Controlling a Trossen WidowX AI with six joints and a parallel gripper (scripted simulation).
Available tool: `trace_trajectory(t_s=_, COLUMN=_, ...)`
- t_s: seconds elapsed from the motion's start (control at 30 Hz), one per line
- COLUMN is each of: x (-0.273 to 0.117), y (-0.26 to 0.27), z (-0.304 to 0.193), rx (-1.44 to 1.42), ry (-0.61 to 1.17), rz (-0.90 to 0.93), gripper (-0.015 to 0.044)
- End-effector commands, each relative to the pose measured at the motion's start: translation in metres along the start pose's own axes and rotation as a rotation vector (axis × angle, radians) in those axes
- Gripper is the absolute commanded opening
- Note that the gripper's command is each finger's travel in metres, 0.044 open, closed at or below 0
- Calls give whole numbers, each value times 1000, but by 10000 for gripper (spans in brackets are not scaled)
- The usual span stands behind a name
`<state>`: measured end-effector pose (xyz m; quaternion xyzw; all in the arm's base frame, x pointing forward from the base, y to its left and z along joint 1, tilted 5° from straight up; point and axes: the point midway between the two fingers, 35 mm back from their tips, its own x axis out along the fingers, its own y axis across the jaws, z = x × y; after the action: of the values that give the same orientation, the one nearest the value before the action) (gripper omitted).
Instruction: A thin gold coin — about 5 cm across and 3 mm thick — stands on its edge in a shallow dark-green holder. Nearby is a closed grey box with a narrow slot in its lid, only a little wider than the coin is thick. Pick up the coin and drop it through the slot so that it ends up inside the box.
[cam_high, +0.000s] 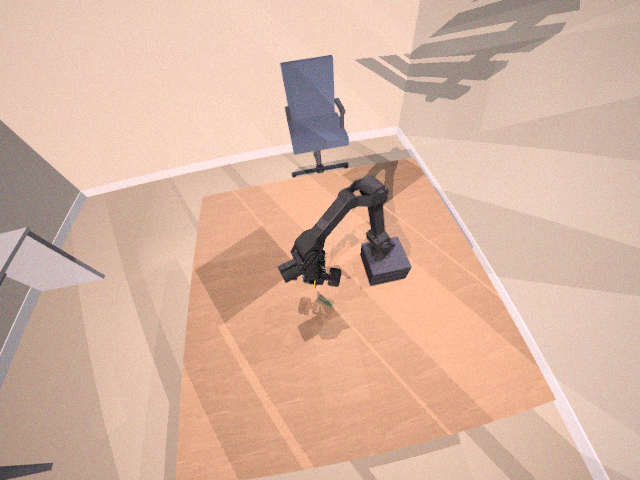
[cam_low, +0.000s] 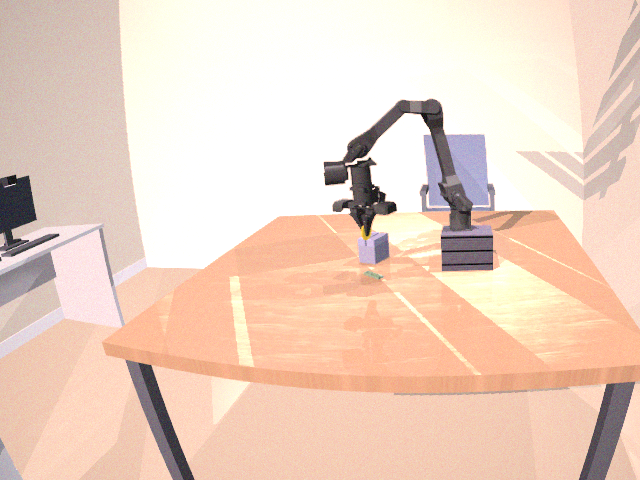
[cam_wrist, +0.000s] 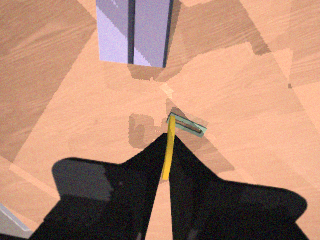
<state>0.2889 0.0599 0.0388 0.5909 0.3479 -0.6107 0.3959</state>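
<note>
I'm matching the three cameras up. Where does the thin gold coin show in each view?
Top: the thin gold coin is a tiny yellow sliver under the black gripper, picture centre.
Exterior: it hangs edge-on from the fingertips, just above the grey slotted box.
Wrist: a yellow strip between the dark fingers, lower centre.
Shared landmark: the dark-green holder on the table.

You saw a glossy orange wood-grain tabletop (cam_low: 310, 320), a matt black gripper (cam_wrist: 166, 172), a smooth gold metal-looking coin (cam_wrist: 169, 150), and a matt grey-lilac box (cam_wrist: 134, 30).
</note>
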Motion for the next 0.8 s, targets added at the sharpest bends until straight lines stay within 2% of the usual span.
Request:
trace_trajectory(t_s=0.0, x=-1, y=6, z=11, rx=-2, ry=-2, rz=4, gripper=0)
trace_trajectory(t_s=0.77, x=-2, y=34, z=65, rx=-2, ry=-8, rz=7, gripper=0)
